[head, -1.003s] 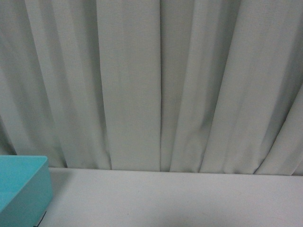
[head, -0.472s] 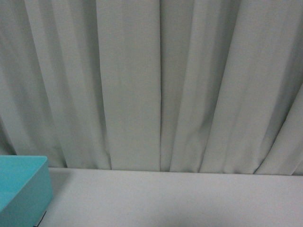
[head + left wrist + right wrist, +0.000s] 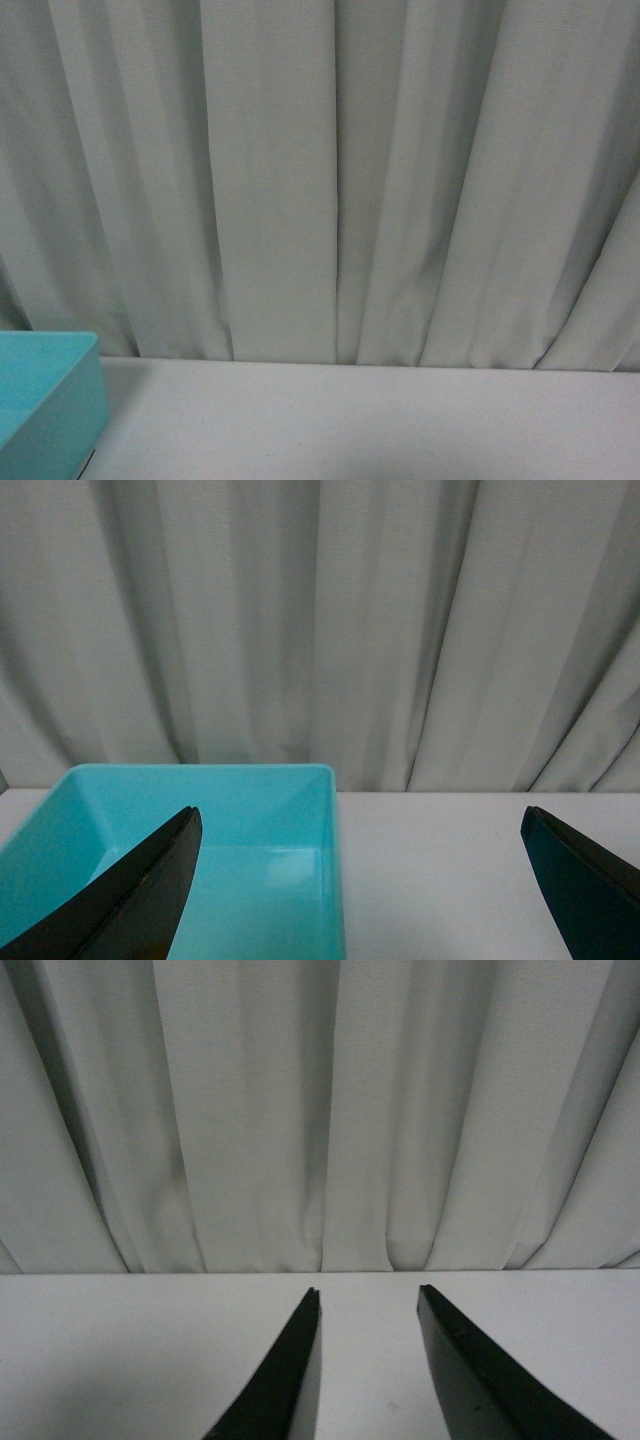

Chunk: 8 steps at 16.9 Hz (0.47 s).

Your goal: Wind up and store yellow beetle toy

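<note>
- Front view: I've got a pale grey-green curtain (image 3: 330,180) filling most of the picture. It is soft cloth, hanging in long vertical folds with darker creases between them.
- Below it runs the table (image 3: 380,420), a flat, matte white top that meets the curtain's hem at the far edge.
- At the near left of the table sits a turquoise bin (image 3: 50,440). It looks like smooth plastic, box-shaped with straight walls and a rounded corner, and only that corner shows here.
- Left wrist view: I'm looking into the bin's open top. The inside is glossy and the floor bare where I can see it.
- The left fingers (image 3: 140,900) are black, tapered blades spread wide and released. One hangs over the bin, the other over bare table to its right. Nothing is between them.
- Right wrist view: the right fingers (image 3: 280,1380) are the same black, pointed wedges. A narrow gap separates their tips, and they are grasping nothing. They point towards the curtain over plain white table.
- The yellow beetle toy: I cannot tell where it is, as none of my three views shows it.
</note>
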### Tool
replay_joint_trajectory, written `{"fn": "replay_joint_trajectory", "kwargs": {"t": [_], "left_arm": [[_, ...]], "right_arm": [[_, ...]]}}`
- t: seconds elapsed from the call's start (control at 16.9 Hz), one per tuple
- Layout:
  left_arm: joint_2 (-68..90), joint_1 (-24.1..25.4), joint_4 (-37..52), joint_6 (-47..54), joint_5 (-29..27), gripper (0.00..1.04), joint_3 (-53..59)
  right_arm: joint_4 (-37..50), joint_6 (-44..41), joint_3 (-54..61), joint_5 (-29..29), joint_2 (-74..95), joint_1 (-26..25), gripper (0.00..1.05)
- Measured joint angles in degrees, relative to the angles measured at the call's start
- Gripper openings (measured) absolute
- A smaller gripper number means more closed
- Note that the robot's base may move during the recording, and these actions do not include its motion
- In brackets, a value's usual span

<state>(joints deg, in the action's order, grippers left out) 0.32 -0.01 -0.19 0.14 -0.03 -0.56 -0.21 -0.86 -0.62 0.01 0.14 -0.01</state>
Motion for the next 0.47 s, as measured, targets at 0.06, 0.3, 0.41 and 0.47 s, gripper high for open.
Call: {"fn": "replay_joint_trajectory", "kwargs": {"t": [0.06,0.3,0.41,0.47], "left_arm": [[0.00,0.00,0.00,-0.02,0.00,0.98,0.00],[0.00,0.00,0.00,-0.02,0.00,0.98,0.00],[0.00,0.00,0.00,0.00,0.00,0.98,0.00],[0.00,0.00,0.00,-0.02,0.00,0.98,0.00]], "right_arm": [[0.00,0.02,0.00,0.00,0.00,0.00,0.43],[0.00,0.00,0.00,0.00,0.00,0.00,0.87],[0.00,0.02,0.00,0.00,0.00,0.00,1.00],[0.00,0.02,0.00,-0.02,0.00,0.00,0.97]]}}
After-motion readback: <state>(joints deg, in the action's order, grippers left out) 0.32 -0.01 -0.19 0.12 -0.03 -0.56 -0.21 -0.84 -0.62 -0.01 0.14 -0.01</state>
